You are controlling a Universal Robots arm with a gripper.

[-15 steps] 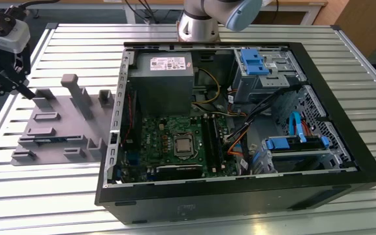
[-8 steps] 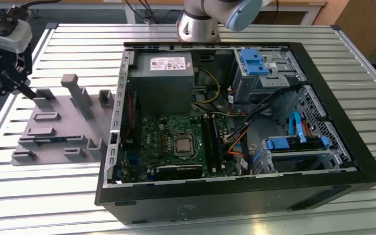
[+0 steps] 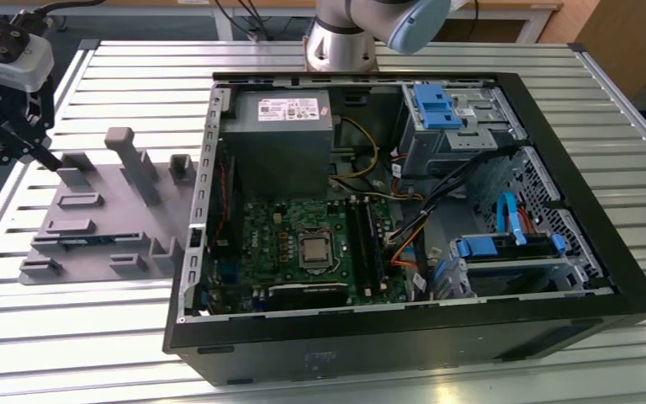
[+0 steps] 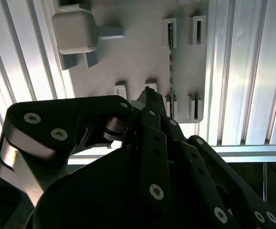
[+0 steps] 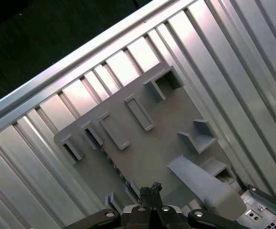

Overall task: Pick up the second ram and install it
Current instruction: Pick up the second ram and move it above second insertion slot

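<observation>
The second ram is sitting on edge in the gray holder on the slatted table, just beside the open PC case. Its long axis runs left-to-right in the exterior view, roughly crosswise to the motherboard's memory slots. The power supply's white label has print that's way too tiny to read. The gripper hangs over the holder's far end, clear of the stick. Its fingers look pinched together and empty, I think, going by both wrist views.
</observation>
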